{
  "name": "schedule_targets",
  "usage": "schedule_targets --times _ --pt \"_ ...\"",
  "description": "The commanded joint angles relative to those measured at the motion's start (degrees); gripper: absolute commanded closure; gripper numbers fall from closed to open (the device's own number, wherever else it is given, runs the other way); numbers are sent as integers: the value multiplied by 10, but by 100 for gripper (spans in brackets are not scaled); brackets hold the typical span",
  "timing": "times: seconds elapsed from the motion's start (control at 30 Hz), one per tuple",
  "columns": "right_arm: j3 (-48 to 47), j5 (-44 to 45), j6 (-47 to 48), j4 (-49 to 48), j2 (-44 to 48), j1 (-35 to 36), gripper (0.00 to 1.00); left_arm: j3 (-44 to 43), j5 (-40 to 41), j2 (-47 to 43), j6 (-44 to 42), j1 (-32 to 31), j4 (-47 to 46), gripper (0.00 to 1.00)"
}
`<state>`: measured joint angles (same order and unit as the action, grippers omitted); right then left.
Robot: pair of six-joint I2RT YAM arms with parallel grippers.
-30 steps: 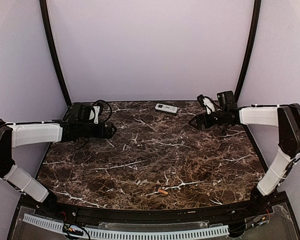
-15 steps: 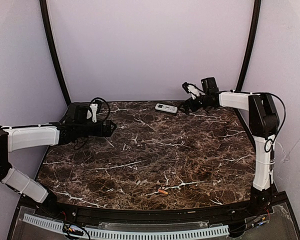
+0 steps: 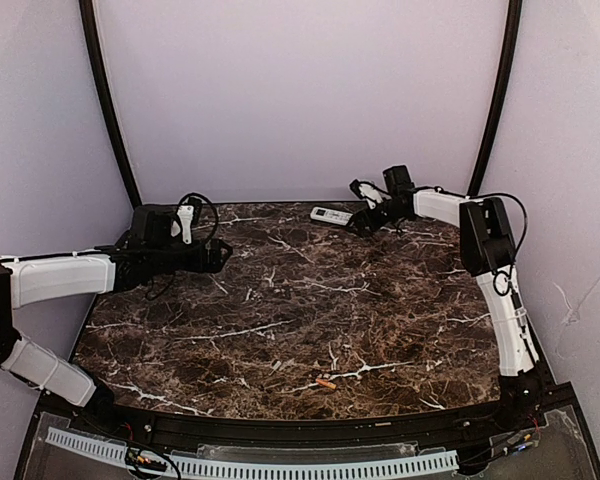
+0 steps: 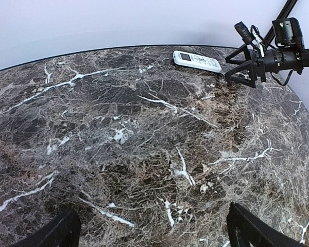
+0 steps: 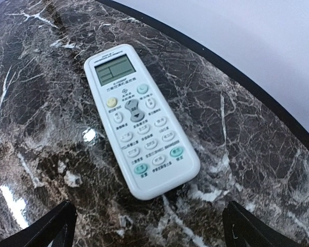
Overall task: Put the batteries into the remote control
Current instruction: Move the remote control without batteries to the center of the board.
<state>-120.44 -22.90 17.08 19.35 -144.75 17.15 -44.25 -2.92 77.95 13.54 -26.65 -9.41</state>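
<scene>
The white remote control (image 3: 332, 215) lies face up at the table's far edge, display window and buttons showing; it also shows in the right wrist view (image 5: 139, 121) and the left wrist view (image 4: 197, 60). My right gripper (image 3: 358, 224) is open and empty, just right of the remote's near end, fingers (image 5: 51, 226) wide apart in its own view. One orange-copper battery (image 3: 326, 382) lies near the table's front edge, far from both grippers. My left gripper (image 3: 223, 258) is open and empty over the left side of the table.
The dark marble table (image 3: 300, 310) ends in a black rim close behind the remote (image 5: 232, 72). Lilac walls and two black curved poles (image 3: 108, 110) surround the table. A cable loop (image 3: 202, 215) hangs at the left wrist.
My right arm has swung left along the far edge, bringing its open gripper up to the remote. My left arm has shifted slightly. The remote and the battery have not moved.
</scene>
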Motion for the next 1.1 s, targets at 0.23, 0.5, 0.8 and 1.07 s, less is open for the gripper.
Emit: schedule_targets --times 0.23,0.5,0.8,1.07 --pt "-206 -4 11 109 -116 5 1 -5 12 -23 -22 -3 8 0" --pt "-209 -50 20 120 -121 10 1 -17 16 -18 -26 -3 17 0" --pt "-210 -72 68 138 -122 37 19 -1 22 -41 -29 -3 18 0" --pt "-172 13 7 78 -93 49 27 3 22 -58 -28 -3 21 0"
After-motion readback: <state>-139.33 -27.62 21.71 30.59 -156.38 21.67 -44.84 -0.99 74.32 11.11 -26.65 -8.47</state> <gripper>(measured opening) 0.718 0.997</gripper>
